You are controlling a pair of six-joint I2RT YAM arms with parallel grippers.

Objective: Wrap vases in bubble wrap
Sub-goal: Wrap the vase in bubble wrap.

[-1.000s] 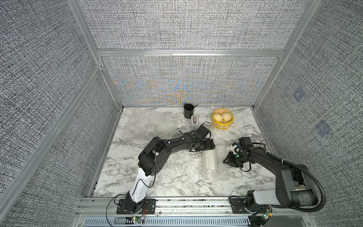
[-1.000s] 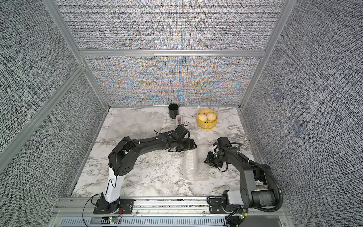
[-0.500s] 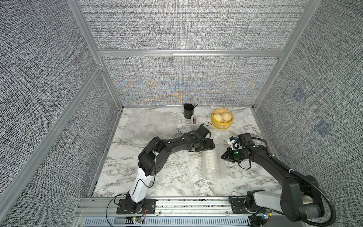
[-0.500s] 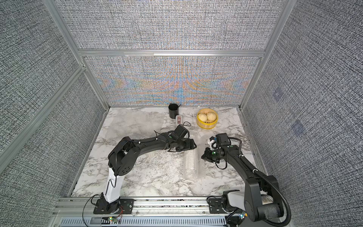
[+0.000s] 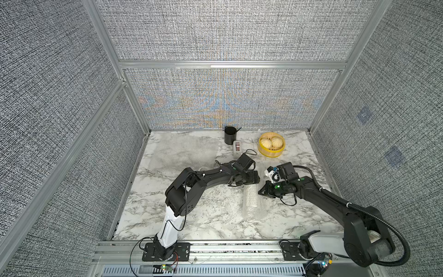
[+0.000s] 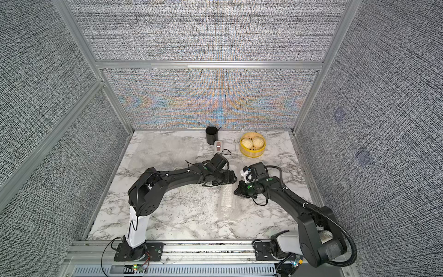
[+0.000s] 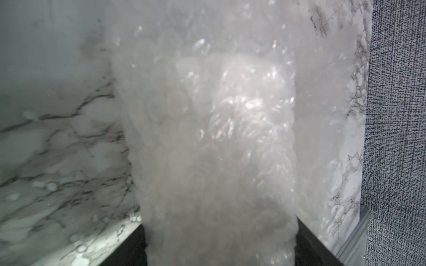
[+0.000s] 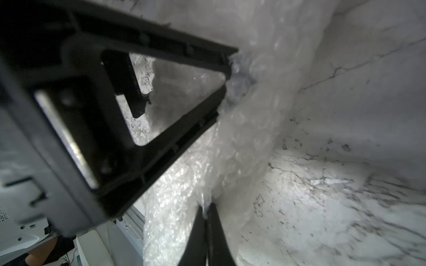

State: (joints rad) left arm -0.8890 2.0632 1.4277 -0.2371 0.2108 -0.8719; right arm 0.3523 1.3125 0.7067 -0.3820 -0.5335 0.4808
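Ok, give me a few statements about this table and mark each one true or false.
1. The right gripper is shut on a fold of bubble wrap. True.
2. The black cup lies on its side. False: it stands upright at the back of the table.
3. The yellow basket holds two buns. True.
4. The left gripper hangs clear of the wrapped vase. False: its fingers clasp one end of it.
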